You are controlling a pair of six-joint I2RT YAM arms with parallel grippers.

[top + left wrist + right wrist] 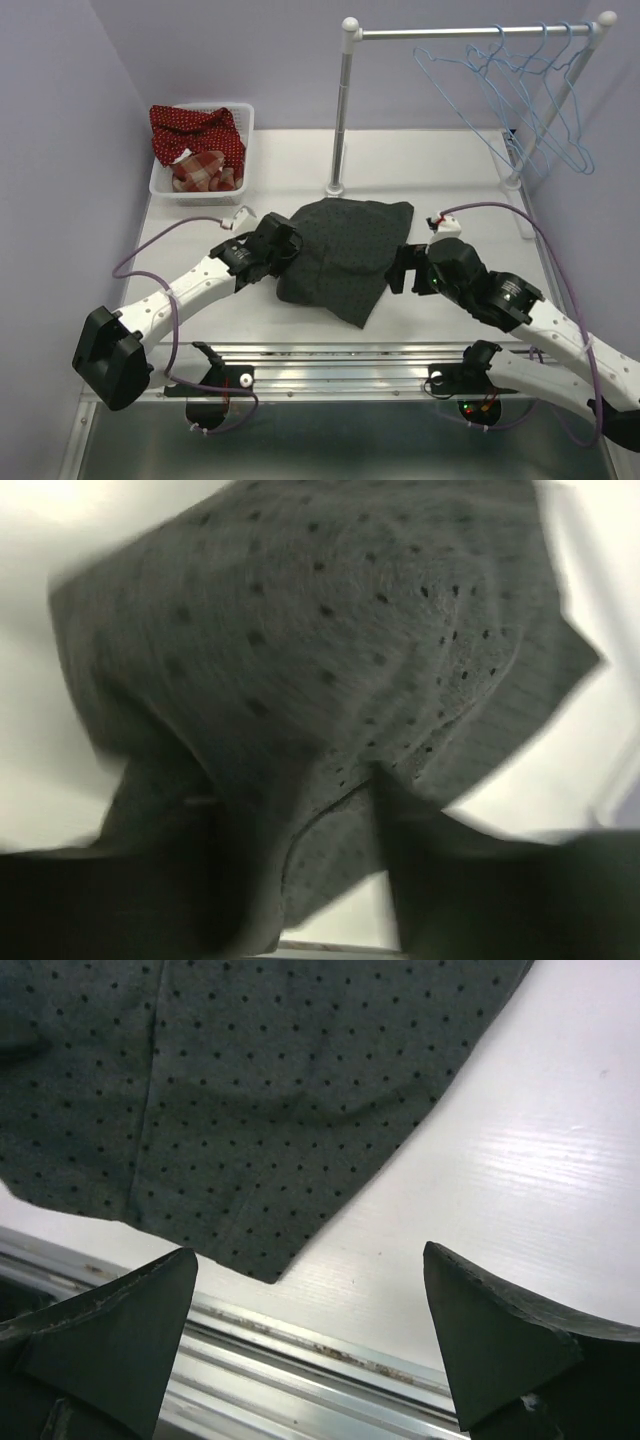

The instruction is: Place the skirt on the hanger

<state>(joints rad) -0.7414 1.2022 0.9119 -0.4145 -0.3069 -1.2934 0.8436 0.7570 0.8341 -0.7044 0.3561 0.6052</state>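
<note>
The dark grey dotted skirt (345, 250) lies flat in the middle of the white table. My left gripper (287, 243) is at its left edge. In the blurred left wrist view, the jaws of the left gripper (295, 810) stand apart, with skirt fabric (330, 630) and a folded edge between them. My right gripper (404, 268) is open and empty just off the skirt's right edge. In the right wrist view, the right gripper (310, 1260) hovers over bare table beside the skirt's near corner (250, 1090). Several light-blue wire hangers (520, 90) hang on the rail at the back right.
A white rack with an upright post (343, 110) and a top rail (470, 32) stands at the back. A white basket (163, 183) at the back left holds a red dotted garment (195, 128) and a plaid cloth (200, 170). A metal rail (300, 1360) edges the table's front.
</note>
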